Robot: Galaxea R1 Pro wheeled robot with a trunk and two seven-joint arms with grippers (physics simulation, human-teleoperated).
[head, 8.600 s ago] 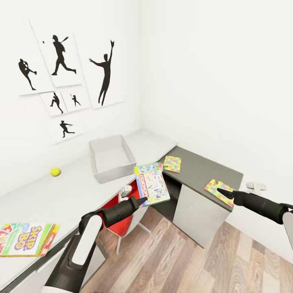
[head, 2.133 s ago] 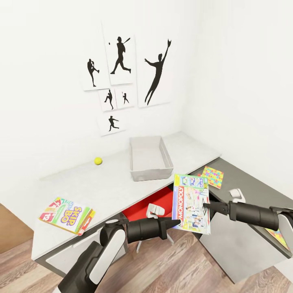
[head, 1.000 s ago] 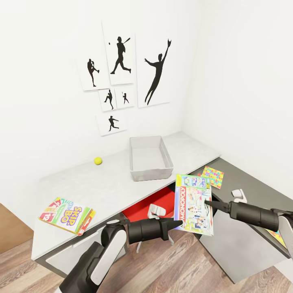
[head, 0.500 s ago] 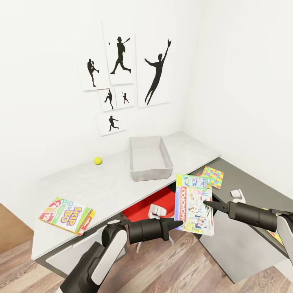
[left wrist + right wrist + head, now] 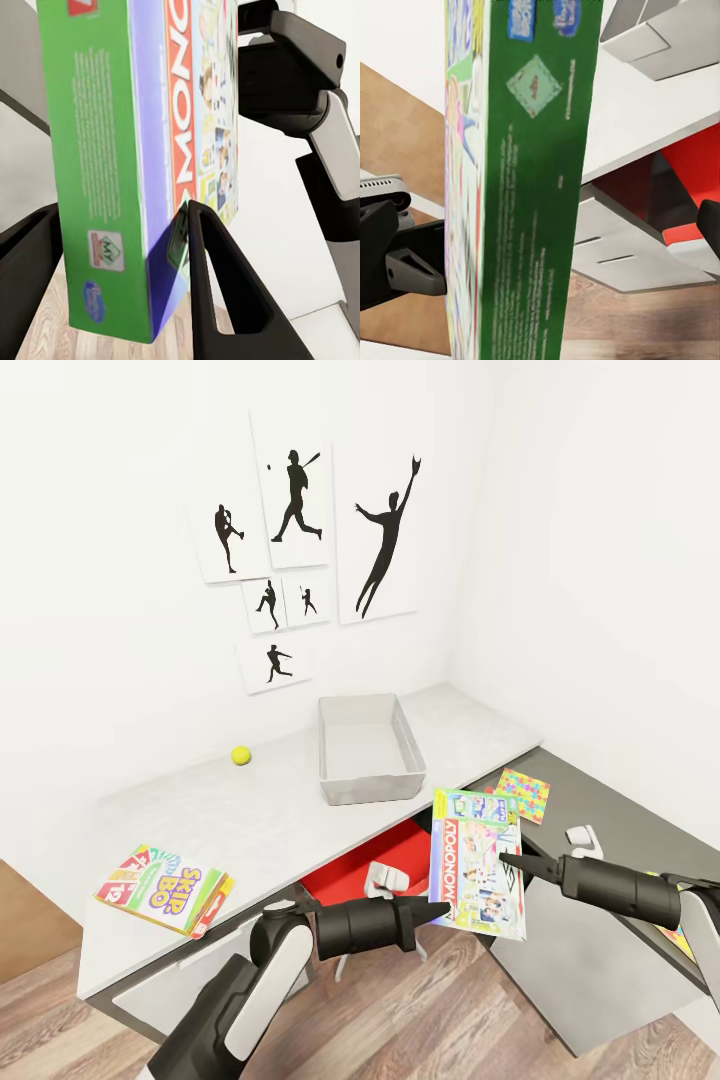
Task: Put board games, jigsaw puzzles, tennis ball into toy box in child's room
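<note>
My left gripper (image 5: 432, 908) (image 5: 112, 232) is shut on the lower edge of a Monopoly board game (image 5: 476, 863) (image 5: 150, 150) (image 5: 521, 187), holding it upright in the air in front of the table (image 5: 250, 820). My right gripper (image 5: 505, 858) points at the box's right edge; one finger (image 5: 709, 219) stands apart from the box's green side. The grey toy box (image 5: 367, 762) sits behind on the table. A tennis ball (image 5: 240, 756) lies to its left. A Skip-Bo board game (image 5: 165, 888) lies at the table's near left. One jigsaw puzzle (image 5: 523, 795) lies on the dark lower section. Another jigsaw puzzle (image 5: 682, 938) peeks out beside my right arm.
A red chair (image 5: 365, 865) stands under the table, just left of the held box. White drawers (image 5: 590, 970) front the lower dark section. Walls close the corner behind and to the right. Wooden floor (image 5: 420, 1020) lies in front.
Over the last second the right gripper's tip stayed still at the box's edge. Before that the view swung, and the right arm came from the near puzzle to the box.
</note>
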